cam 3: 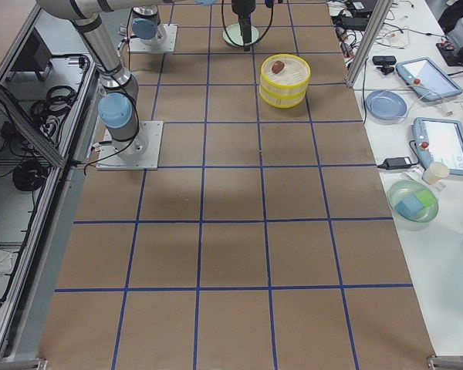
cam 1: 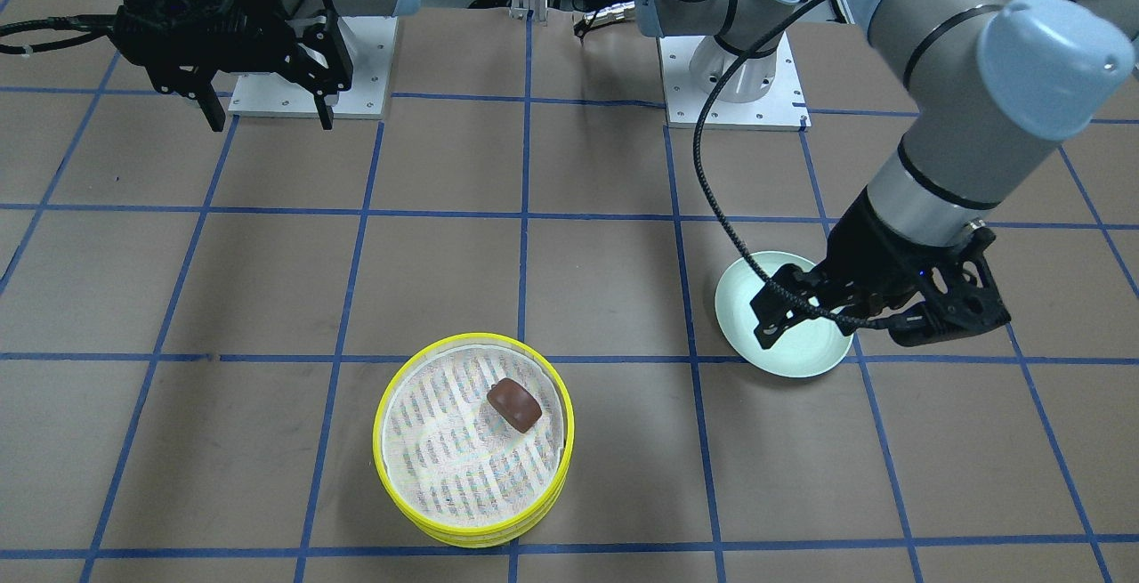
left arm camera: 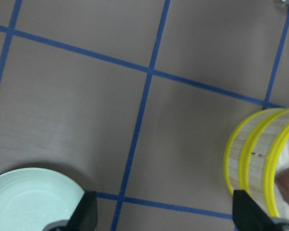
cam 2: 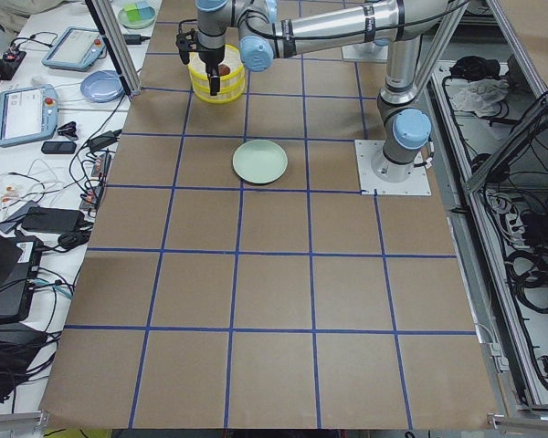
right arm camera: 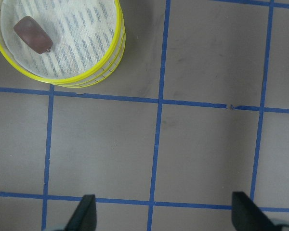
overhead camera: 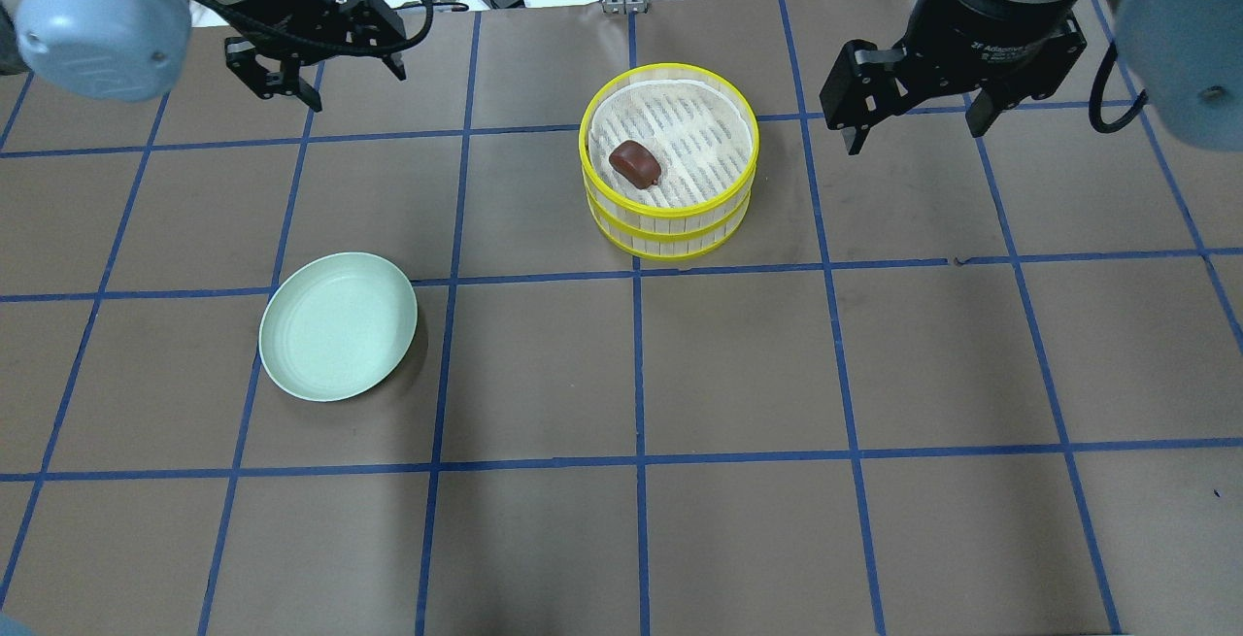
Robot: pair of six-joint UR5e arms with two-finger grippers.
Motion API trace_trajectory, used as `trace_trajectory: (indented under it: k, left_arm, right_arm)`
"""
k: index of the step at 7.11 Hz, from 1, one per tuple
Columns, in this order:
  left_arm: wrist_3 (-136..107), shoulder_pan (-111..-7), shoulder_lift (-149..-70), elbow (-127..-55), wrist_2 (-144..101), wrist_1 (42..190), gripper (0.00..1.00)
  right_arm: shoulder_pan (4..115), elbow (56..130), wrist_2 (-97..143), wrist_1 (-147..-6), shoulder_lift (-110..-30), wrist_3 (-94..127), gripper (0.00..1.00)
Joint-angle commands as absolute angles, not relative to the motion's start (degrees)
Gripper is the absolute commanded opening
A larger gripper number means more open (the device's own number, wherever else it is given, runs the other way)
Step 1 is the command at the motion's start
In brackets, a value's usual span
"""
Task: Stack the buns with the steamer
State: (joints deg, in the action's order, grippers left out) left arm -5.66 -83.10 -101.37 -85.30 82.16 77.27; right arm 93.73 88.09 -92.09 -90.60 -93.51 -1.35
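Observation:
Two yellow-rimmed steamer tiers (overhead camera: pixel 670 228) stand stacked, one on the other; the stack also shows in the front view (cam 1: pixel 472 534). A dark reddish-brown bun (overhead camera: pixel 635 164) lies on the top tier's striped lining, as the right wrist view (right arm camera: pixel 32 34) confirms. The cream-white bun is hidden. My left gripper (overhead camera: pixel 356 88) is open and empty, raised above the table between the plate and the stack. My right gripper (overhead camera: pixel 915 127) is open and empty, raised to the right of the stack.
An empty pale green plate (overhead camera: pixel 338 325) lies on the robot's left side, partly under the left gripper (cam 1: pixel 841 332) in the front view. Brown paper with blue tape lines covers the table. Cables and tablets lie beyond the far edge.

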Motion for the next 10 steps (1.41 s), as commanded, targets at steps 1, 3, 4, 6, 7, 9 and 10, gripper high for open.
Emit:
trace_trajectory:
  k: [1,3,4,6,7,9,10]
  left_arm:
    - [-1.76,-81.21,-95.04,-84.9,83.5,88.82,1.0]
    - [0.33,-82.26,-92.12,-85.17,83.84,89.38,1.0]
    - [3.83,-82.44,-90.89,-85.43,85.33,91.21,1.0]
    - [7.72,-84.01,-89.3,-86.22,88.32,95.0,1.0]
    - [7.73,-84.81,-88.95,-87.0,88.33,95.53,1.0]
    - [7.91,-85.17,-88.68,-88.15,89.73,95.37,1.0]
    - [7.91,-85.17,-88.68,-88.15,89.82,95.36,1.0]
  right_arm:
    - [93.34,88.24,-92.11,-93.51,-93.43,-1.85,1.0]
    - [93.34,88.24,-91.94,-93.78,-93.43,-1.93,1.0]
    - [93.34,88.24,-92.02,-93.87,-93.43,-1.93,1.0]
    - [93.25,88.42,-91.76,-93.95,-92.55,-1.93,1.0]
    - [93.34,88.5,-91.24,-94.74,-92.46,-1.59,1.0]
    - [93.34,88.42,-90.88,-95.09,-92.46,-1.4,1.0]
    - [93.25,88.42,-91.23,-96.23,-92.46,-1.75,1.0]
